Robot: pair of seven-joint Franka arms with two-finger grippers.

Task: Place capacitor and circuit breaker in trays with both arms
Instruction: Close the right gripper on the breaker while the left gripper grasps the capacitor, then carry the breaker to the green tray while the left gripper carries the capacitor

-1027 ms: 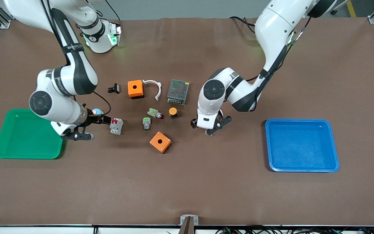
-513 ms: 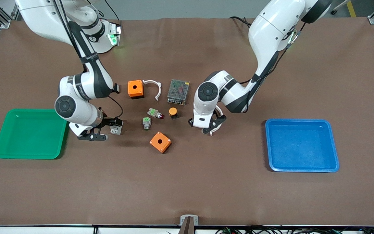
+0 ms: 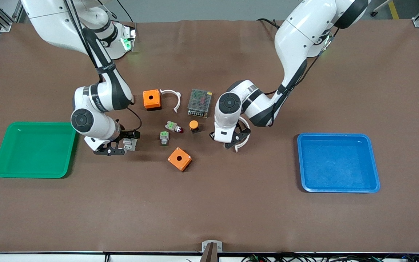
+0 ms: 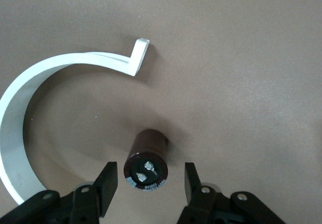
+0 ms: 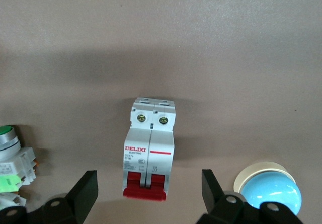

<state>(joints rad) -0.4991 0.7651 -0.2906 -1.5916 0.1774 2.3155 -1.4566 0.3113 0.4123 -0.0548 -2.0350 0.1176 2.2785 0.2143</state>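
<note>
The circuit breaker (image 5: 149, 148), a light grey block with red levers, lies on the brown mat. My right gripper (image 5: 149, 190) is open low over it, with one finger on each side of its red end and neither touching. In the front view the circuit breaker (image 3: 130, 144) peeks out beside my right gripper (image 3: 122, 142). The capacitor (image 4: 147, 166), a small dark cylinder with a silvery end, lies between the open fingers of my left gripper (image 4: 148, 184), untouched. In the front view my left gripper (image 3: 227, 142) hides it.
A white curved clip (image 4: 20, 118) lies next to the capacitor. A blue dome button (image 5: 269, 190) and a green-topped part (image 5: 10, 158) flank the breaker. Two orange boxes (image 3: 151, 99) (image 3: 179, 159), a power supply (image 3: 199, 102), a green tray (image 3: 2, 171) and a blue tray (image 3: 376, 182) are on the mat.
My right gripper has moved from beside the green tray to over the circuit breaker. My left gripper has shifted a little toward the right arm's end and settled over the capacitor.
</note>
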